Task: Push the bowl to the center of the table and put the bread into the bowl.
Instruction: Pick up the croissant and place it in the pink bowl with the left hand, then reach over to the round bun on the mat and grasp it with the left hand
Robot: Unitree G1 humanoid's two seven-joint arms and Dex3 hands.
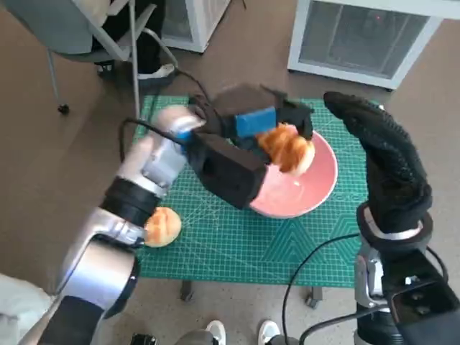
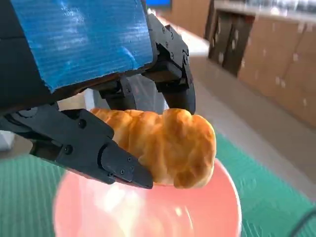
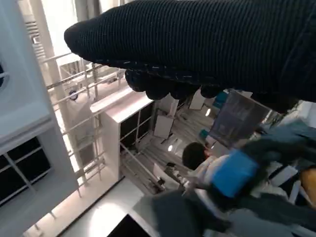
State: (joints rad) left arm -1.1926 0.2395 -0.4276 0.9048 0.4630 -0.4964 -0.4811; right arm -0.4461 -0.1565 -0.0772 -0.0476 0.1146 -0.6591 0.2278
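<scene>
The left hand (image 1: 248,133) grips a bread roll (image 1: 289,147) between its black fingers (image 2: 111,160) just above the pink bowl (image 1: 320,190) on the green mat (image 1: 237,241), while the gloved right hand (image 1: 384,154) is raised beside the bowl, holding nothing.
</scene>
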